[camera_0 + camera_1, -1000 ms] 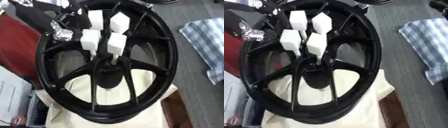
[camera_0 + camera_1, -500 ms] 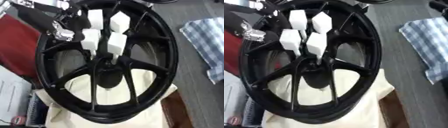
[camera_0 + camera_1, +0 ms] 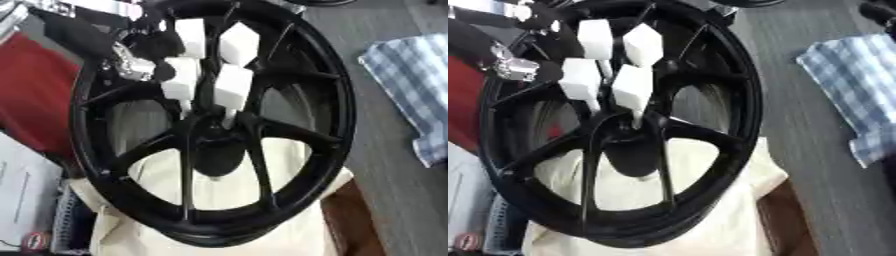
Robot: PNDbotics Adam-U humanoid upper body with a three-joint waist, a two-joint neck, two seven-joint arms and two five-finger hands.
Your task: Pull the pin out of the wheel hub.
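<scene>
Since a second ago the left hand (image 3: 131,60), at ten o'clock of the wheel hub (image 3: 214,142), has barely shifted, its grip unreadable, and the white-capped pins (image 3: 232,85) stand in the hub as before, so the pulling looks not yet started.

1. A blue-and-white checked cloth (image 3: 411,95) lies crumpled on the grey floor (image 3: 385,165), at the right.
2. A cream sheet (image 3: 219,225) is spread low in view.
3. A red surface (image 3: 35,95) shows at the left.
</scene>
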